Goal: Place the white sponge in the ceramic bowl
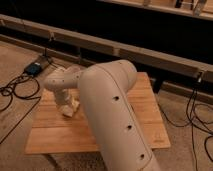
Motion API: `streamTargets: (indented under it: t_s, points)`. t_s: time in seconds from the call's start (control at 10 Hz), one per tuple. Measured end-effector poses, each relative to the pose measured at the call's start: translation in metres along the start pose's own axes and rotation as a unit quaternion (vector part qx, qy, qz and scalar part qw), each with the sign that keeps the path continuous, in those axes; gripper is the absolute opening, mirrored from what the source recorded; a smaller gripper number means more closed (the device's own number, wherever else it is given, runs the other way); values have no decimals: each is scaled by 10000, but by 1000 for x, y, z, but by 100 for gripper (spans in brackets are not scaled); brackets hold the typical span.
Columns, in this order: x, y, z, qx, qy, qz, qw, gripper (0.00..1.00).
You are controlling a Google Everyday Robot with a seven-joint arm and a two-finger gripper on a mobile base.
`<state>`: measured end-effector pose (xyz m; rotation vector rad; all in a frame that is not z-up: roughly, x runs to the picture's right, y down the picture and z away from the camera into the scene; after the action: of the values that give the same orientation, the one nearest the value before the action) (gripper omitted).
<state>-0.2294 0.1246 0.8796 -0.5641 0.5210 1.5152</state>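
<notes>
The arm (pixel 107 100) hides the middle of the table (pixel 150 115) and is cut off at the bottom edge. The gripper (pixel 66 105), low over the table's left part, blurs into a pale shape (pixel 73 107) that cannot be identified.

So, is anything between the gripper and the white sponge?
Nothing visible: the gripper hangs low over the left part of the table, right at what looks like the white sponge. The arm hides the rest.

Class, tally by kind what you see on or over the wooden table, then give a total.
Wooden table: 1
Robot arm: 1
Gripper, low over the table's left part: 1
White sponge, likely, the pale block at the gripper: 1
Yellowish object, beside the white block: 1
Ceramic bowl: 0 in view
Total: 5
</notes>
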Motion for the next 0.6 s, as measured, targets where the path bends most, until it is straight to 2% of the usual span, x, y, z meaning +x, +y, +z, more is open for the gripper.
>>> streamTargets:
  t_s: [0.6]
  points:
    - [-20,-8,7,1,-154,723,9973,65]
